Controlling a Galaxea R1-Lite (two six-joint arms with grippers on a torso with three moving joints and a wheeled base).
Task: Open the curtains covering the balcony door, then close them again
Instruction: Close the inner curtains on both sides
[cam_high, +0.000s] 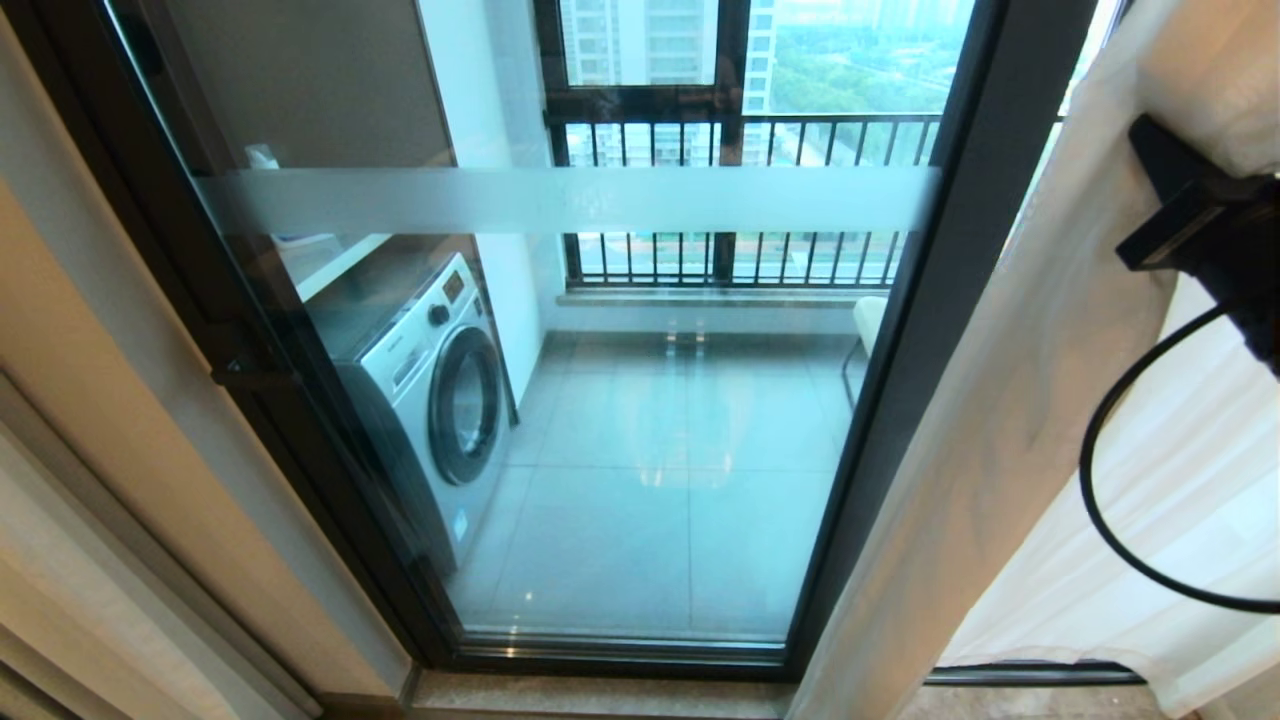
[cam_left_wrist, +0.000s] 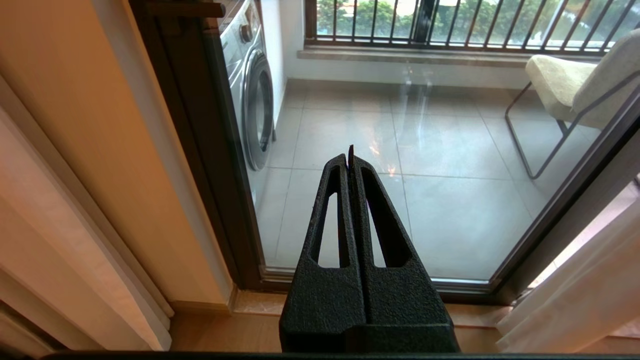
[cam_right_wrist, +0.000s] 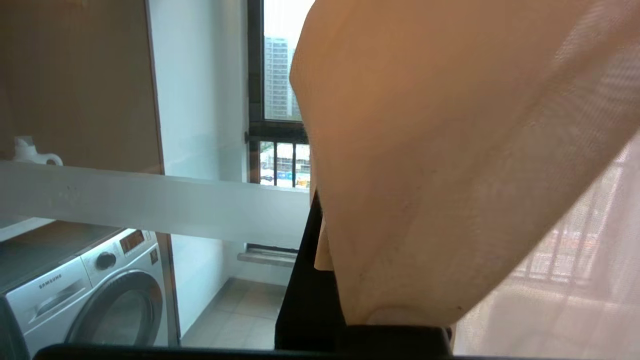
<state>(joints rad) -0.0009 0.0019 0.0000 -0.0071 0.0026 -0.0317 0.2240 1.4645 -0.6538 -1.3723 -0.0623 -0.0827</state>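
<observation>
The sheer white see-through curtains (cam_high: 1010, 400) hang bunched at the right side of the head view, in soft vertical folds, cream where the fabric doubles. They lie over the right upright of the tall glass balcony door (cam_high: 640, 400), whose thin dark metal frame and horizontal frosted white band stand uncovered across the middle. A hemmed bottom edge ends just above the stone sill (cam_high: 600, 695).

The right gripper (cam_right_wrist: 400, 320) is almost wholly hidden in its own view: the cloth is draped over it and fills most of the right wrist view, so only a dark edge of the fingers shows beneath the fabric. Its jaws are clenched, and the curtain appears caught in them, though the pinch itself is covered. In the head view the gripper's black fingers and a looping black cable (cam_high: 1110, 500) show, cut off by the right edge.

The left gripper (cam_left_wrist: 350, 155) is held low before the glass, black fingers pressed together on nothing, well apart from the curtain.

Through the glass stand a white front-loading washing machine (cam_high: 440, 390), pale grey floor tiles (cam_high: 660, 480) with open room, a black-barred railing (cam_high: 740, 200) and a beige wire-legged chair (cam_left_wrist: 575, 85), partly cut off by the frame.
</observation>
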